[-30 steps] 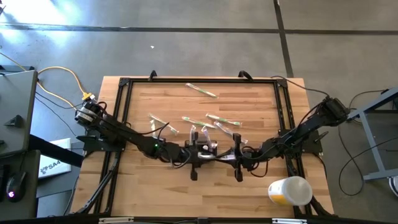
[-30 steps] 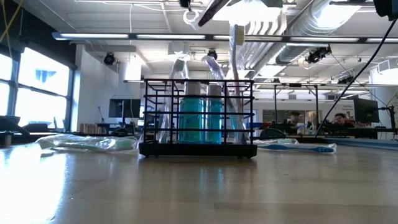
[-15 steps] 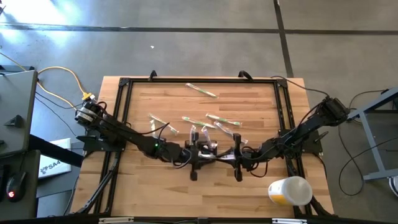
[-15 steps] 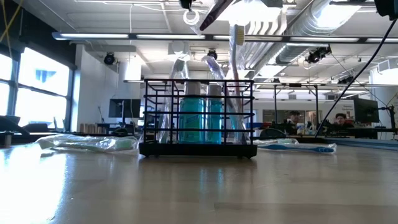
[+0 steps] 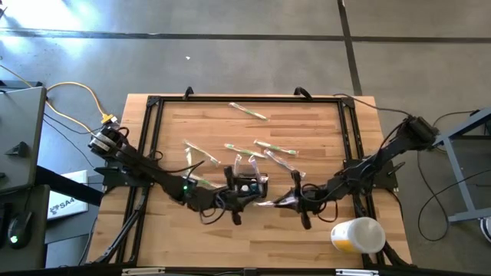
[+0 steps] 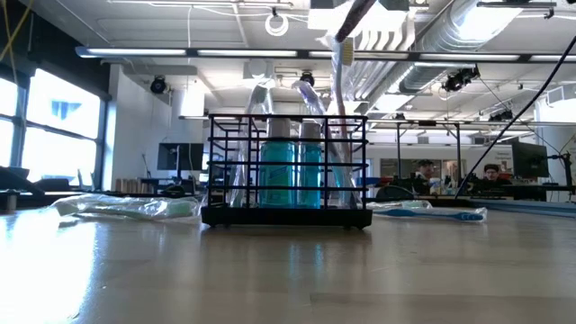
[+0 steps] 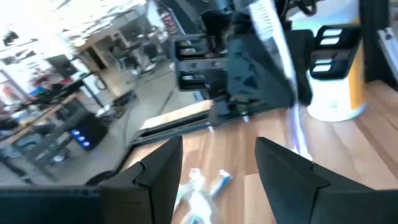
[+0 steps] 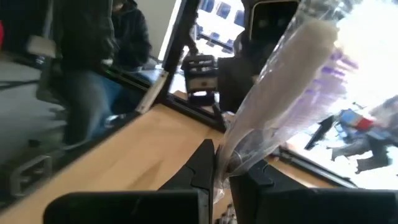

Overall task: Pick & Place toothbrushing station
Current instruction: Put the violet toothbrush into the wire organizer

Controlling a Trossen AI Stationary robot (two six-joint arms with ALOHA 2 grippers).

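the toothbrushing station [image 6: 286, 171], a small black wire caddy, stands upright on the wooden table [image 5: 307, 238], in the near-middle of the tabletop in the high view [image 5: 247, 184]. low view shows blue-green bottles or tubes and wrapped toothbrushes standing inside it, one white brush [image 6: 343, 54] poking up well above the rim.

left gripper [image 5: 230, 201] is just beside the caddy on its near-left side, arm reaching in from the left table edge. left wrist view shows its fingers [image 7: 163, 171] spread apart with nothing between them.

right gripper [image 5: 285, 201] is just right of the caddy, arm coming in from the right edge. its fingers [image 8: 204, 165] are pinched tight on a wrapped toothbrush [image 8: 292, 87] in clear plastic, white handle with purple marks, tilted up and away from the gripper.

beyond the caddy, several more wrapped toothbrushes [image 5: 274, 147] lie flat and scattered on the table, one [image 5: 248, 111] well apart near the far edge. a white-and-yellow cup [image 5: 357, 234] stands upright near the table's near-right corner, right of the right gripper.

people sit at desks in the room behind the caddy [image 6: 493, 173].
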